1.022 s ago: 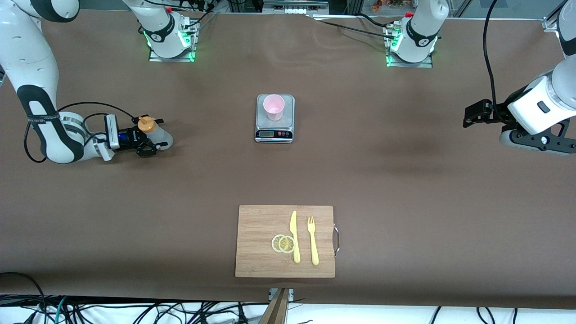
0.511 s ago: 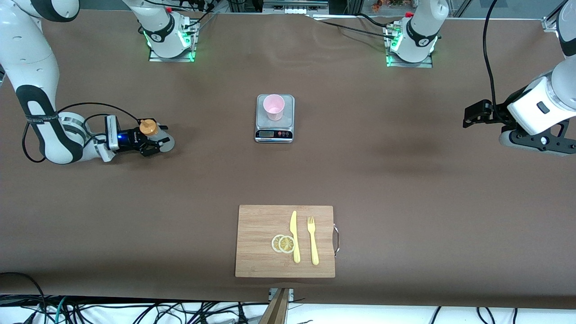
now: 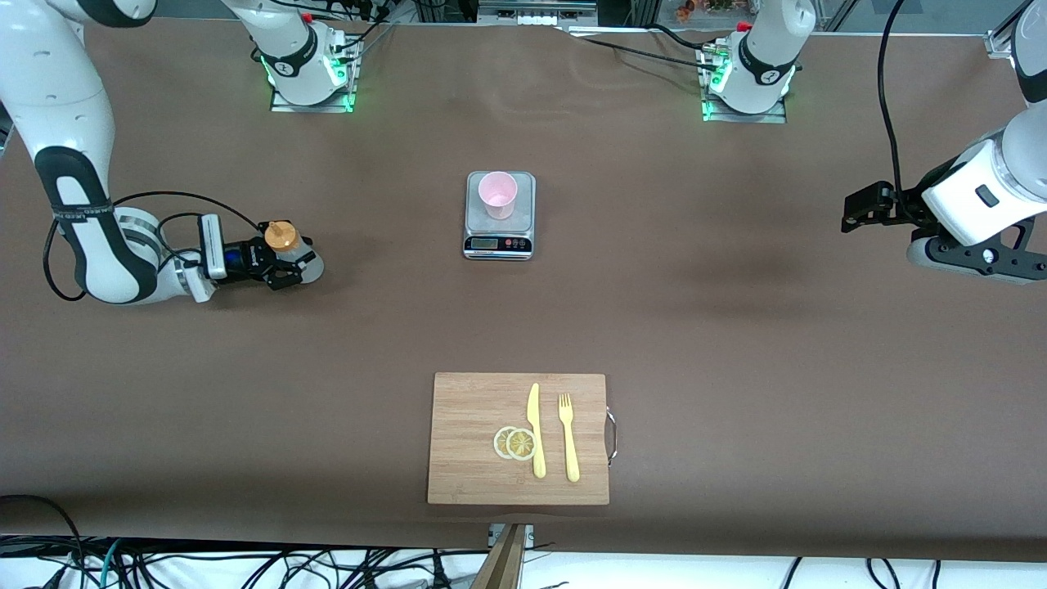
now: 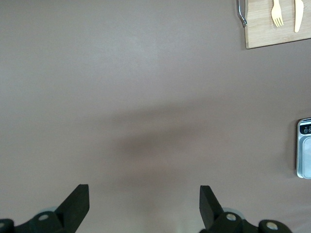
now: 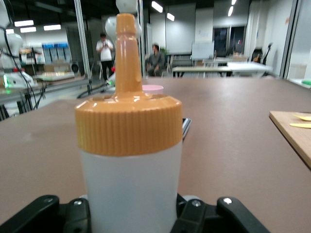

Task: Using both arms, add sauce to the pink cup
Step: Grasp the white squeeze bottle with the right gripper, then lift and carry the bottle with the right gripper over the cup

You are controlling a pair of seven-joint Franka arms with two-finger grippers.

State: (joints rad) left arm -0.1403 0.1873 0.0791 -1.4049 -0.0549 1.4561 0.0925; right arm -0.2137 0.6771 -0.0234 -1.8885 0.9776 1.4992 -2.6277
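**We close on the sauce bottle and begin carrying it toward the pink cup**

Over the last second our right gripper (image 3: pixel 286 263) has shifted a little toward the middle of the desk (image 3: pixel 736 343), and its jaws now sit tight against both sides of the sauce bottle (image 3: pixel 288 249), where earlier they stood wider around it. The bottle is upright, orange cap up, at the right arm's end of the desk. The pink cup (image 3: pixel 497 195) has not moved; it stands on the kitchen scale (image 3: pixel 500 239), well apart from the bottle. We judge the grasp made and the carry just starting. Our left gripper (image 4: pixel 144 204) waits over bare desk at the left arm's end, jaws spread wide and holding nothing.
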